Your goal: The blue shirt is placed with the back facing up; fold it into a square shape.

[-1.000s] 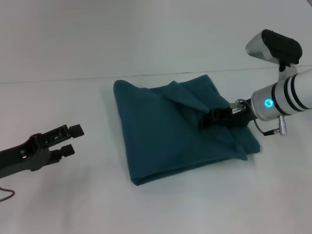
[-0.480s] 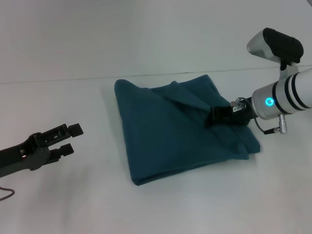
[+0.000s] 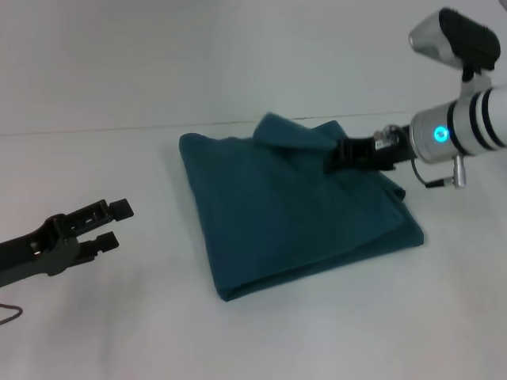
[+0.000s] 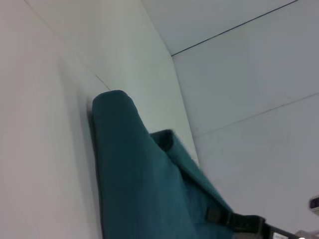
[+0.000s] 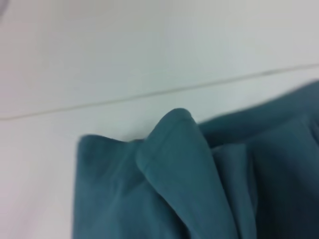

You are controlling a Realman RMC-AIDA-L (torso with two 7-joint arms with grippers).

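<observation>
Nearly squared: the blue shirt (image 3: pixel 293 214) lies folded, only a raised flap in the clenched right end effector (image 3: pixel 334 156) remains; left end effector (image 3: pixel 111 223) idles, released.

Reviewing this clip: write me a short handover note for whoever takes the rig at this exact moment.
Right gripper: shut on a fold of the blue shirt at its far right corner, the flap raised off the pile.
Left gripper: open, off to the left above the table, clear of the cloth.
Shirt: mid-table, already folded to a rough square, plain side up.
Done: main folds.
Left: probably lay the raised flap flat, release, tidy the uneven right edge.
</observation>
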